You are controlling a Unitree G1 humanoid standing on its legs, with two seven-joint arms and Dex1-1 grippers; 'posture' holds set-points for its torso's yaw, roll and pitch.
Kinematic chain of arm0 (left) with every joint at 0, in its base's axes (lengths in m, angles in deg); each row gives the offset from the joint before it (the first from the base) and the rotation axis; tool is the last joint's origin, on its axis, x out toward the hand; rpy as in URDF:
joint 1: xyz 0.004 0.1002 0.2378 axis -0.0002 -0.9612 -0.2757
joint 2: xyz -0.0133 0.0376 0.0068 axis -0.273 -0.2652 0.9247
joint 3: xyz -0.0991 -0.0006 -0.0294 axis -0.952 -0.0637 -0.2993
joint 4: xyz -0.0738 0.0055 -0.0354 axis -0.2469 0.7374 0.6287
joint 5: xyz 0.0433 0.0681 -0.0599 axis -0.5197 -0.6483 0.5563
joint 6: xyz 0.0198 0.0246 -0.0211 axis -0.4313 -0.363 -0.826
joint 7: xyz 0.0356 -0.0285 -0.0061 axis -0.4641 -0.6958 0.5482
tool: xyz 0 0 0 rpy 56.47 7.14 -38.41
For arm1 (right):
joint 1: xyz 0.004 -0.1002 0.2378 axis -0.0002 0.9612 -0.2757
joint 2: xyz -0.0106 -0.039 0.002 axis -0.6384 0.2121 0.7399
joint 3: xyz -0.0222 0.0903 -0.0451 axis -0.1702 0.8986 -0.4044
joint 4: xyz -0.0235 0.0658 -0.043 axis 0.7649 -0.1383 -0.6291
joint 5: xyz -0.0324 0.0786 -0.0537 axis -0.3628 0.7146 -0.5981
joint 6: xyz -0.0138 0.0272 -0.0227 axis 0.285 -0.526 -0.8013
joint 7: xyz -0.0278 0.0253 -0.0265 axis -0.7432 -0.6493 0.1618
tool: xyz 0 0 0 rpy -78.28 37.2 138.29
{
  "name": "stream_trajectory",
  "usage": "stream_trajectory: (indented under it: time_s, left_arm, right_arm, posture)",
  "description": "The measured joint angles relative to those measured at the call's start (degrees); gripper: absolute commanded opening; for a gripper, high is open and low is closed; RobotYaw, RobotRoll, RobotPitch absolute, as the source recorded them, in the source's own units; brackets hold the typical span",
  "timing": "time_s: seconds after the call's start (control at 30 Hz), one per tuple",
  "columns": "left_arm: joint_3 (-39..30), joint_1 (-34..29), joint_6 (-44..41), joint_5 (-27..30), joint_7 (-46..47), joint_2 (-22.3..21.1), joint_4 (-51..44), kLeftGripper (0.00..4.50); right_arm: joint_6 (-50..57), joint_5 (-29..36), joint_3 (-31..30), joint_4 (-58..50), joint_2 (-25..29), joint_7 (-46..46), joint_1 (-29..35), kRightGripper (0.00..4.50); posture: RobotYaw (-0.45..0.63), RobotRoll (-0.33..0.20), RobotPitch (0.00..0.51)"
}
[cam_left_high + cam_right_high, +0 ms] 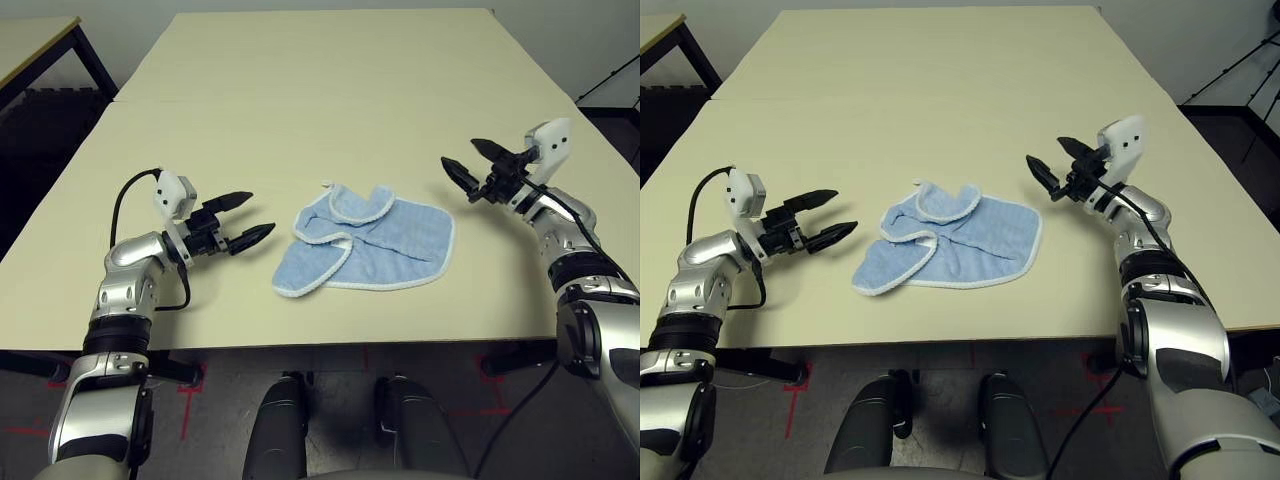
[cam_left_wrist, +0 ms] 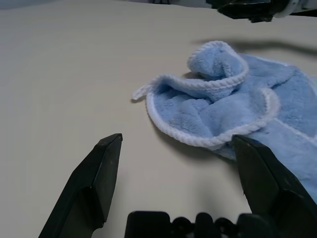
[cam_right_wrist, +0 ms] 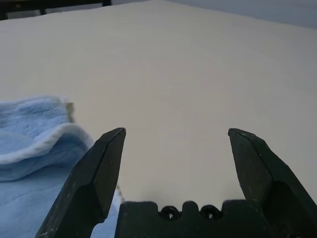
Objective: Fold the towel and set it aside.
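Two open grippers hold nothing: the left (image 1: 243,221) at nine o'clock of the crumpled blue towel (image 1: 385,245), the right (image 1: 466,161) around two o'clock. Beneath them, the towel lies on the table (image 1: 300,90), its far edge curled over towards twelve.

1 pale cream table (image 1: 300,90) with straight edges carries the scene, its top smooth and matte, reaching well back from the robot. On it, close to the near edge and between the robot's 2 arms, lies 1 light-blue towel (image 1: 400,240) with white edging, crumpled and partly folded over itself. The towel's right part lies flatter, while its left part and far edge are bunched into curling folds.
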Motion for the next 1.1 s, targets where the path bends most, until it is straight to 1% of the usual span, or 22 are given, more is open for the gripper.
stream_trajectory:
  time_s: [0.13,0.27,0.47,0.73,0.83,0.97,1.1]
  left_arm:
    - [0.4,-1.5,-1.8,0.4,-0.9,-0.9,-3.1,4.49]
    - [0.7,-1.7,-5.3,1.4,-1.2,-0.9,-7.2,4.49]
    - [0.7,-1.9,-7.3,1.9,-1.2,-1.4,-9.1,4.49]
    - [0.7,-2.4,-7.7,1.9,0.0,-1.4,-9.8,4.49]
    - [0.7,-2.8,-7.7,1.9,0.5,-1.4,-10.1,4.49]
    - [0.7,-2.8,-7.7,1.9,1.0,-1.4,-10.1,4.49]
    - [1.0,-2.4,-7.4,1.8,1.4,-1.3,-10.1,4.49]
  right_arm:
    - [-5.0,-2.7,-2.8,0.3,0.0,2.2,-1.1,4.5]
    - [-11.5,-7.9,-7.5,1.6,1.0,4.2,-4.0,4.5]
    - [-19.2,-14.3,-12.5,4.4,2.5,3.9,-8.5,4.5]
    - [-26.8,-24.9,-20.0,6.3,4.0,-3.8,-10.0,4.5]
    - [-29.8,-29.7,-23.7,6.6,4.7,-9.0,-11.1,4.5]
    - [-34.0,-34.7,-26.9,6.6,5.6,-17.0,-12.0,4.5]
    - [-36.9,-37.7,-29.0,6.9,5.7,-21.9,-12.6,4.5]
  posture:
    - [0.03,0.0,0.14]
    - [0.04,0.0,0.14]
    - [0.06,0.0,0.139]
    - [0.07,0.0,0.141]
    - [0.07,0.0,0.141]
    - [0.06,0.0,0.141]
    - [0.06,0.0,0.14]
